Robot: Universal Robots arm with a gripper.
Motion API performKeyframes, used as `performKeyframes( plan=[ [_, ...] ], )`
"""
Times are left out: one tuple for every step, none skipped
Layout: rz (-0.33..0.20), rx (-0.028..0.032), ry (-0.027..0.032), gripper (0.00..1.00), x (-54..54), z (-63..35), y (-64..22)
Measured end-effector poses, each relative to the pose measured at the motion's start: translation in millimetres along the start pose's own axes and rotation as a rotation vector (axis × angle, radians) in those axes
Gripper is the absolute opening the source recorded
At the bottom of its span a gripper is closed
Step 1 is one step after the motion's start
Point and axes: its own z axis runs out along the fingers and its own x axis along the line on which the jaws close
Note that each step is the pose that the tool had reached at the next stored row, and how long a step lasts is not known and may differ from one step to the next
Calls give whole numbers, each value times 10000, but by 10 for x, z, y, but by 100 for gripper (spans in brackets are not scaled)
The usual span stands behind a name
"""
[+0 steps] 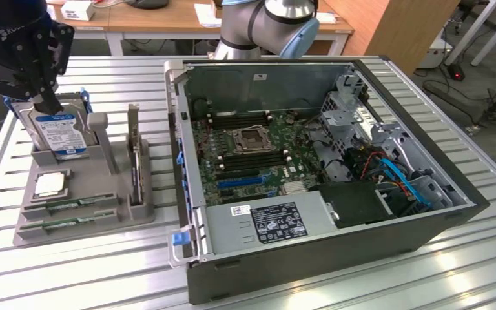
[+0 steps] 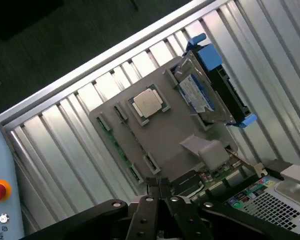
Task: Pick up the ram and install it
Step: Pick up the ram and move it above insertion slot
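The gripper (image 1: 48, 104) hangs over the holder's (image 1: 84, 219) far corner on the exterior view's left. Its black fingers (image 2: 149, 200) are pressed together and empty. The tips are close to the top edge of the drive (image 1: 59, 129), but I cannot tell whether they touch it.

The grey holder sits on the slatted table (image 1: 454, 271). The drive stands upright in the holder's far slot, its blue label facing out. In front of it, a CPU (image 1: 50, 184) lies flat in a square recess in the holder's top.

The ram (image 1: 59, 225) lies lengthwise in the slot along the holder's near edge, well away from the gripper. A second stick (image 1: 69, 206) lies in the next slot, between the ram and the CPU. In the wrist view the ram (image 2: 117, 147) shows as a thin green strip along the holder's (image 2: 165, 140) outer edge, with the CPU (image 2: 149, 102) just inside it and the drive (image 2: 205, 95) at the holder's other end.

A dark card (image 1: 134, 155) stands on edge along the holder's side on the exterior view's right. Just beyond that side lies the open case (image 1: 317, 258), its motherboard (image 1: 248, 148) exposed. The arm's base (image 1: 270, 22) rises behind the case, further from the holder.
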Motion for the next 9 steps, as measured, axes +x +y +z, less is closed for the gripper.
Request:
performKeyframes(
  plan=[
    [-162,-3,7,9,0,0,0],
    [-321,-7,15,9,0,0,0],
    [-483,-11,22,9,0,0,0],
    [-655,-14,29,9,0,0,0],
    [-812,-19,37,9,0,0,0],
    [-971,-23,44,9,0,0,0],
    [-1131,-26,51,9,0,0,0],
    [-1290,-30,58,9,0,0,0],
    [-1442,-34,65,9,0,0,0]
  ],
)
